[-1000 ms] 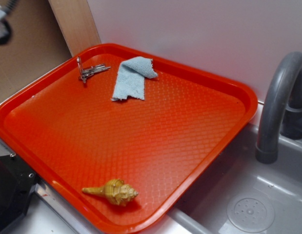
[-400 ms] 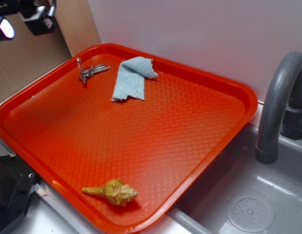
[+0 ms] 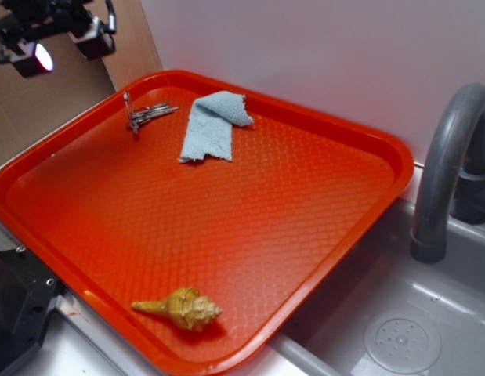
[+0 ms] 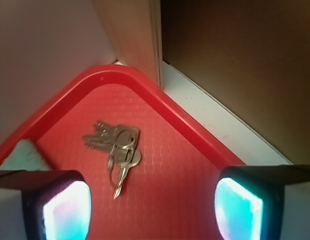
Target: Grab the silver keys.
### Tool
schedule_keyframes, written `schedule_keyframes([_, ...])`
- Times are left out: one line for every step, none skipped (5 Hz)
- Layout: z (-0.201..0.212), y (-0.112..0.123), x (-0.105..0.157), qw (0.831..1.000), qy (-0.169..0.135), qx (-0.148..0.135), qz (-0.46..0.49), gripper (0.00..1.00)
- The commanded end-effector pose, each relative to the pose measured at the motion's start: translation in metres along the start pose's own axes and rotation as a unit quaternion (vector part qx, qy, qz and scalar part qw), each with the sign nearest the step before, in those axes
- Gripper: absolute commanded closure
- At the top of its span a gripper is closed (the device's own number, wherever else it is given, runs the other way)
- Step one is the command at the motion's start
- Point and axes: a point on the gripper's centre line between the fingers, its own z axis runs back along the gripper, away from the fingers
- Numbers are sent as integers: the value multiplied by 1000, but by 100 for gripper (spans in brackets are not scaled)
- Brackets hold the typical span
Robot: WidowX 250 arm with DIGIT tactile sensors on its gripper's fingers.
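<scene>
The silver keys [image 3: 145,114] lie flat in the far left corner of the red tray [image 3: 336,133], a small shiny bunch on a ring. In the wrist view the silver keys [image 4: 116,145] sit ahead of the fingers, slightly left of centre. My gripper [image 3: 62,48] hangs in the air above and to the left of the tray corner, well clear of the keys. It is open, with a wide gap and nothing between its fingers [image 4: 64,207].
A crumpled blue cloth [image 3: 212,123] lies just right of the keys. A tan spiral seashell [image 3: 182,308] rests near the tray's front edge. A wooden board [image 3: 124,39] and a white wall stand behind the tray. A grey faucet [image 3: 446,168] and sink [image 3: 399,337] are at right.
The gripper has moved right and slightly down from the top left corner, coming into fuller view and nearer to the tray's far corner. Keys, cloth and shell have not moved.
</scene>
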Motion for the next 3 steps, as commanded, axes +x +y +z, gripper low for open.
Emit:
schedule_keyframes([-30,-13,5,1000,17,15,-14,0])
schedule_keyframes([-45,-29,2,999,22,17,-35,0])
schedule_keyframes([-41,-44,1,999,11,16,-50,0])
